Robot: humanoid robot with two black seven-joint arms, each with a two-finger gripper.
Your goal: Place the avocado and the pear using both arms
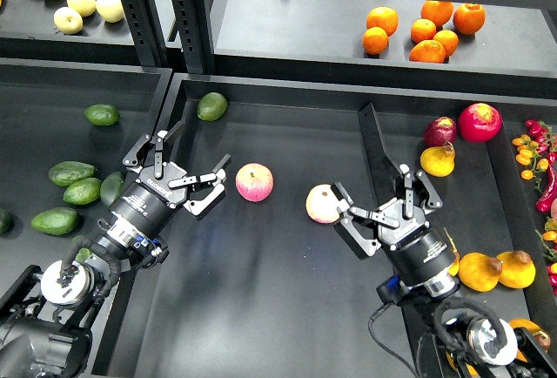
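Observation:
Several elongated dark green avocados (56, 219) lie in the left bin; one of them (110, 188) is partly hidden by my left arm. Yellow-orange pears (480, 271) with a reddish blush lie in the right bin beside my right arm. My left gripper (186, 165) is open and empty, above the left edge of the centre tray (278, 308), left of a pink apple (254, 182). My right gripper (378, 200) is open and empty, over the tray's right side, its left finger close to a yellow-pink apple (320, 204).
A rounder green avocado (211, 105) lies at the tray's back left, another (102, 115) in the left bin. A divider wall (372, 147) separates the tray from the right bin with red fruit (480, 122). Oranges (424, 30) sit on the back shelf.

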